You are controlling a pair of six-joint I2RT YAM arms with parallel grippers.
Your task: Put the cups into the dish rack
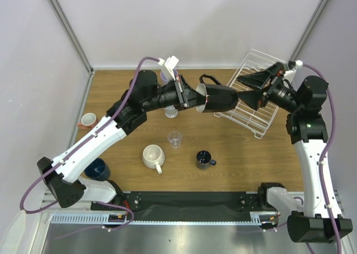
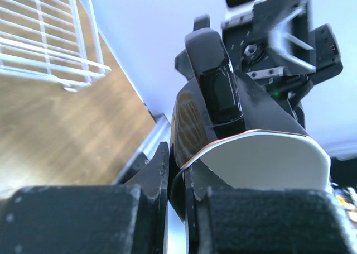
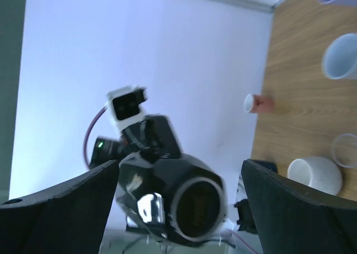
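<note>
Cream mug [image 1: 153,155], navy cup [image 1: 204,159] and clear glass [image 1: 175,138] stand on the table [image 1: 251,153], below both sets of jaws. Above them, I have my left gripper [image 1: 198,99] clamped on the rim of the black mug [image 1: 220,97], which it holds sideways in the air. My right gripper [image 1: 244,92] gapes wide and empty, facing the mug's base. Just behind it sits the dish rack [image 1: 254,58].

Black mug [image 1: 220,99] apparently before dish rack [image 1: 252,118]
</note>
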